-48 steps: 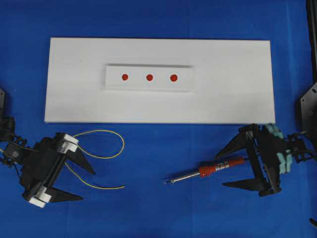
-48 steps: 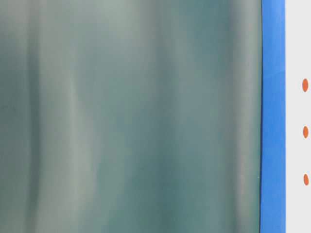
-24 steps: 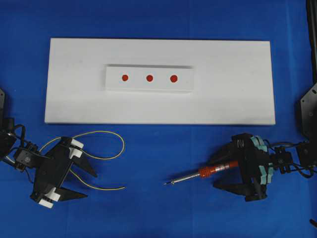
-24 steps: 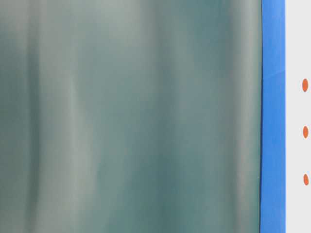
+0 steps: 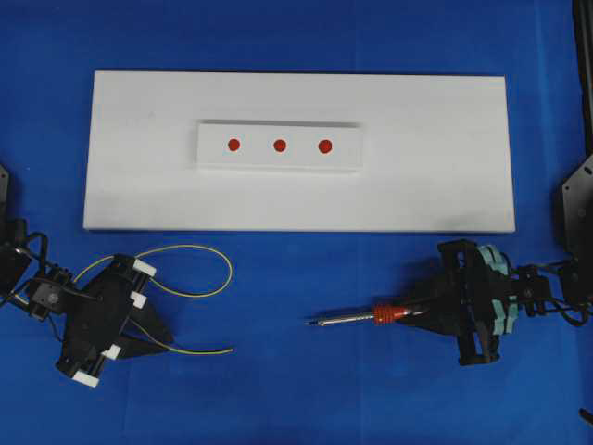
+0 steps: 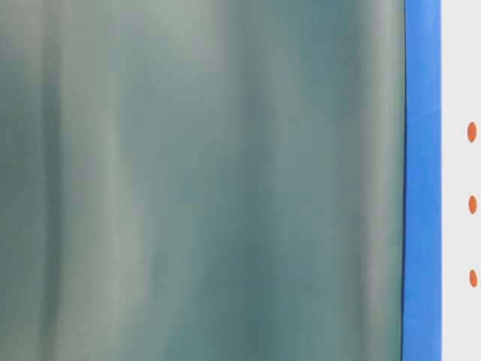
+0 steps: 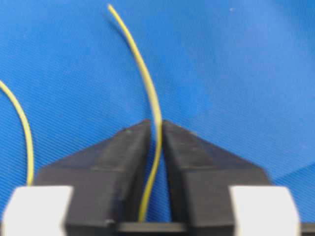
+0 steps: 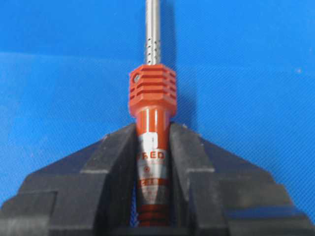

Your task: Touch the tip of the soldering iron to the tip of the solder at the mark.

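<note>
the right pincer (image 5: 428,312) is clamped on the soldering iron (image 5: 357,317), its shaft pointing left along the desk (image 5: 278,389), the left pincer (image 5: 153,326) nips the solder (image 5: 199,289), both below the marks (image 5: 279,145).

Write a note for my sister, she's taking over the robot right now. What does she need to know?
Left tool: shut on the solder, a little back from its free end.
Right tool: shut on the soldering iron at its red handle, tip pointing left in the overhead view.
Both things are low over the blue cloth, in front of the white board.
Done: both are gripped.
Left: lift them, carry both tips to a red mark on the raised white strip, and touch iron tip to solder tip there.
</note>
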